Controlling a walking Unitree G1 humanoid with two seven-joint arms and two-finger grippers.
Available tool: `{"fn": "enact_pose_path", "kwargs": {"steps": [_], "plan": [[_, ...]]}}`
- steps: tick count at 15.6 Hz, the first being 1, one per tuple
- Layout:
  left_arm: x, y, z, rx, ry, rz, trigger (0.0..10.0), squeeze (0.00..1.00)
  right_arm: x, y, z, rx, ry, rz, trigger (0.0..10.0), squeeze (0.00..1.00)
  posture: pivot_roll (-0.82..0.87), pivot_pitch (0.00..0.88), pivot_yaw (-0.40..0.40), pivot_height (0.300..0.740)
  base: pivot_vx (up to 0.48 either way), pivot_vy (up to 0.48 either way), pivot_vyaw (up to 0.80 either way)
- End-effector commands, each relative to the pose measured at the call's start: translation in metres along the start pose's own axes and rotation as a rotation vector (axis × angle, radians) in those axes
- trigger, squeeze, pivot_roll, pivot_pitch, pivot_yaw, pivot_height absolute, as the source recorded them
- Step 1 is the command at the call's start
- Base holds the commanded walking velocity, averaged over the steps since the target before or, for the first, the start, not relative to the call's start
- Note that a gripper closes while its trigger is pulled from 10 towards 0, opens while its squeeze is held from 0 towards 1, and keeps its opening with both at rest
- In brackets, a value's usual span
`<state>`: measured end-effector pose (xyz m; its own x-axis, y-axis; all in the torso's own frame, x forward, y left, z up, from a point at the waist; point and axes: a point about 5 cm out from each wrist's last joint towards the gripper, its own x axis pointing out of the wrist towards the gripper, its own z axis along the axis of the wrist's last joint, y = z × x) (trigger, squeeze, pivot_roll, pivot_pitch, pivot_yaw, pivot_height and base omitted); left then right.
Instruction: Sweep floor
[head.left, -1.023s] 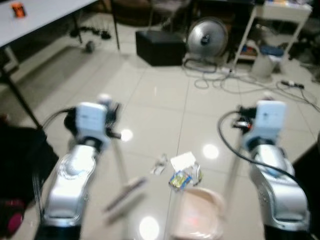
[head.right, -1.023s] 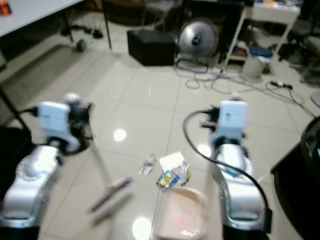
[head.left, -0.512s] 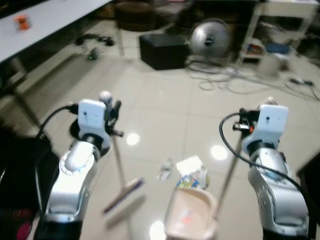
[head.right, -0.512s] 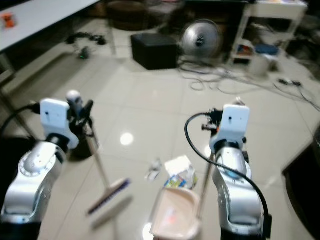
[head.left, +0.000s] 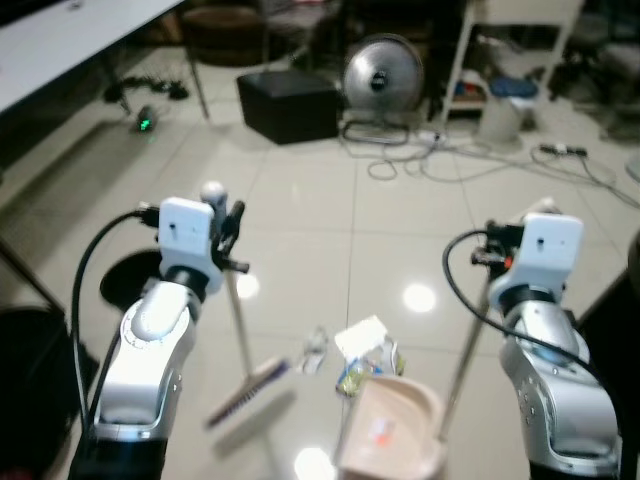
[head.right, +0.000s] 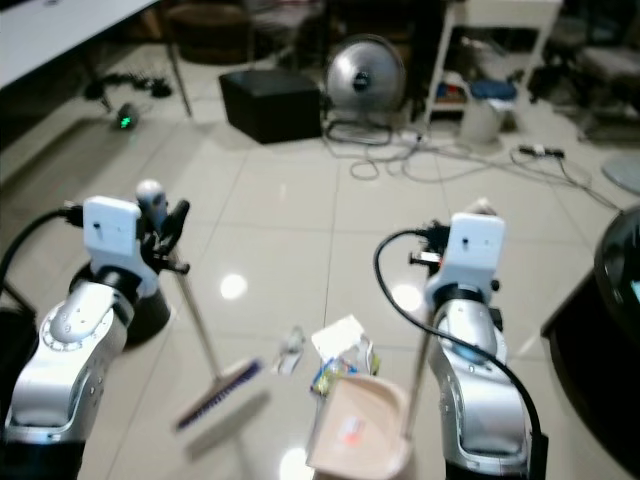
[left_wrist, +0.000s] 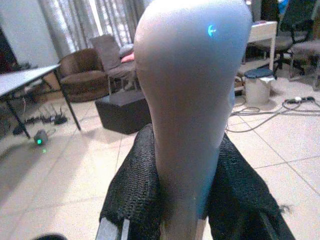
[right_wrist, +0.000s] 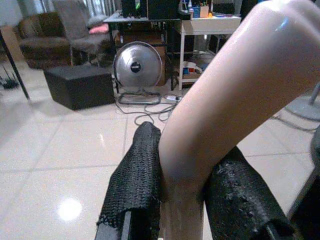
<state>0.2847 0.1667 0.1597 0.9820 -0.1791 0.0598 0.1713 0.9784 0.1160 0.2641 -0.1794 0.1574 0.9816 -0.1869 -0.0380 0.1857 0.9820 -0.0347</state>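
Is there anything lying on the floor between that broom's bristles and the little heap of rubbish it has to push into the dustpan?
A crumpled grey wrapper is. The broom head sits left of the litter pile, with that wrapper between them, and the dustpan lies right against the pile's near side.

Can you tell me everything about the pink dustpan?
The dustpan is pale pink, plastic by its look, with a wide scoop and a long thin handle. It sits low at the floor, just near of the litter. The right gripper is shut just below the handle's rounded top.
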Motion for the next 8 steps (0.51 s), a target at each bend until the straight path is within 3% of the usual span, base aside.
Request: {"fn": "enact_pose_path", "kwargs": {"steps": [1, 8], "plan": [[0.0034, -0.0062, 0.0085, -0.002, -0.042, -0.027, 10.0, 0.0, 0.0001, -0.0085, 0.0092, -0.026, -0.049, -0.035, 10.0, 0.0, 0.03, 0.0, 0.052, 0.74, 0.341, 0.0, 0.0], [0.0027, -0.0064, 0.0057, -0.003, -0.037, -0.02, 10.0, 0.0, 0.0023, -0.007, 0.006, -0.059, -0.063, -0.026, 10.0, 0.0, 0.03, 0.0, 0.048, 0.74, 0.341, 0.0, 0.0]]}}
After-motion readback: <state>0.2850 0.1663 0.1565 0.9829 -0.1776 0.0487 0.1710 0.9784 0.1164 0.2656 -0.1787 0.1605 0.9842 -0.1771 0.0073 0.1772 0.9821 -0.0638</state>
